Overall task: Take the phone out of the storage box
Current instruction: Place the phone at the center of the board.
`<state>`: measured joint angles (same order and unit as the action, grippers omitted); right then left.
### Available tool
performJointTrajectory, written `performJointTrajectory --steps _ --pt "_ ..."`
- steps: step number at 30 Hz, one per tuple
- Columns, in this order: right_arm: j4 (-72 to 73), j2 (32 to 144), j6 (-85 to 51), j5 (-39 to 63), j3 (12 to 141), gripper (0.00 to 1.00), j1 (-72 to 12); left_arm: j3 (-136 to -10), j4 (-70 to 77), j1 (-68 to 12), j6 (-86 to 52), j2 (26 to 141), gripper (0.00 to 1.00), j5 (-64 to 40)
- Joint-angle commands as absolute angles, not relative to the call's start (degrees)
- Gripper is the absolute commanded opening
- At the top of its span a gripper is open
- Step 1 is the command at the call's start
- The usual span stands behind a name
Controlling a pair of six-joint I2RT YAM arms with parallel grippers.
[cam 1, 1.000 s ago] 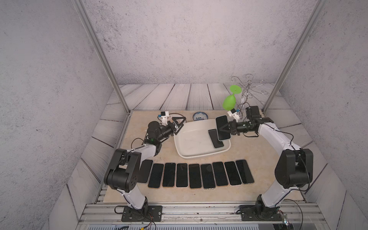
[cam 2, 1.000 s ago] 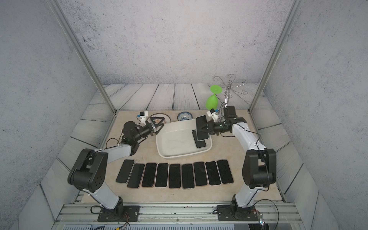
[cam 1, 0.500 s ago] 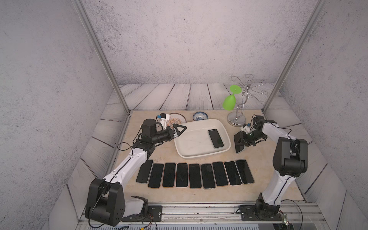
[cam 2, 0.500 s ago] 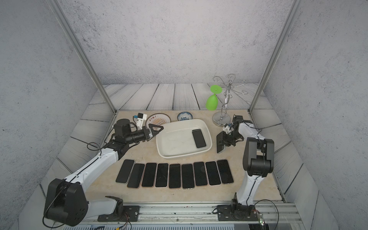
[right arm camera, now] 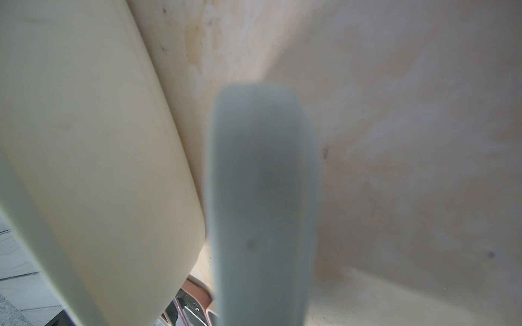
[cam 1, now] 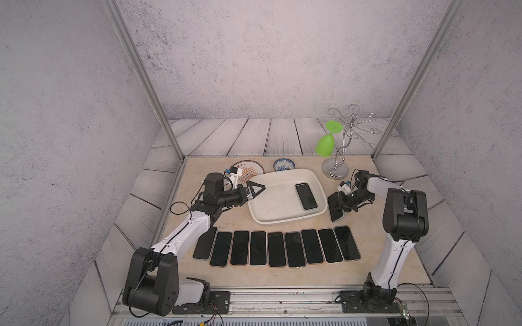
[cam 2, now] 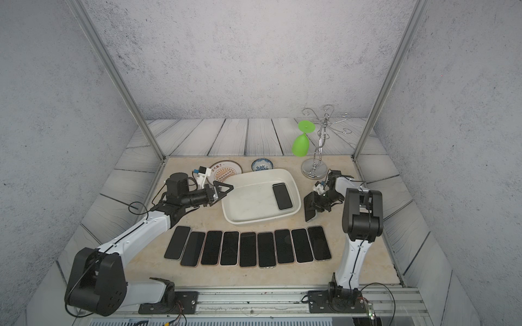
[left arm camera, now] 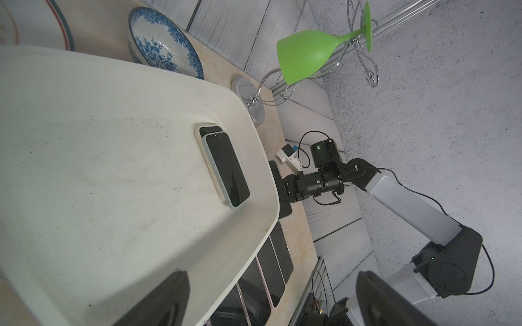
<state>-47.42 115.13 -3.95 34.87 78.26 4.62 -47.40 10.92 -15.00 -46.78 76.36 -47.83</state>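
The storage box (cam 1: 271, 207), a shallow white tray, sits mid-table in both top views (cam 2: 248, 210). A dark phone (cam 1: 306, 196) lies flat by its right wall; the left wrist view shows that phone (left arm camera: 226, 169) stacked on another one. My right gripper (cam 1: 340, 204) is shut on a second phone (cam 1: 335, 209), held tilted just right of the box with its lower end at the table. In the right wrist view this phone is a blurred grey edge (right arm camera: 262, 197) beside the box wall (right arm camera: 99, 141). My left gripper (cam 1: 255, 189) stands open at the box's left rim, holding nothing.
Several phones (cam 1: 276, 248) lie in a row in front of the box. Behind it are an orange-patterned plate (cam 1: 250, 172) and a blue-and-white dish (cam 1: 283, 164). A green glass (cam 1: 324, 144) hangs on a chrome rack (cam 1: 336, 169) at the back right.
My right gripper has carried its phone from over the box's right side out and down to the table beside it. The left arm has drawn back a little, its gripper staying open at the left rim.
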Motion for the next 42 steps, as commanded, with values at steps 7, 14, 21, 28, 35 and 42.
performJointTrajectory --steps 7,14,21,28,35,42 --pt "-48.9 118.0 -3.3 35.4 76.6 0.14 4.5 -44.3 13.9 -14.9 -47.4 76.9 0.98 -48.0" --pt "-50.6 116.8 -4.5 30.1 77.6 0.40 4.5 -43.4 14.0 -14.9 -47.7 76.6 0.98 -48.0" --pt "-51.7 116.8 -5.2 25.5 80.4 0.42 5.4 -43.3 13.6 -14.9 -47.7 76.2 0.98 -47.6" --pt "-52.3 117.0 -6.1 19.7 84.7 0.43 6.7 -42.8 13.2 -15.0 -47.6 76.2 0.98 -47.2" --pt "-54.7 116.5 -4.9 22.9 89.4 0.62 6.6 -44.0 12.3 -16.5 -46.7 77.1 0.98 -46.0" --pt "-51.0 111.2 -6.2 23.8 85.3 0.64 6.0 -44.0 12.1 -17.1 -46.3 76.7 0.98 -45.2"
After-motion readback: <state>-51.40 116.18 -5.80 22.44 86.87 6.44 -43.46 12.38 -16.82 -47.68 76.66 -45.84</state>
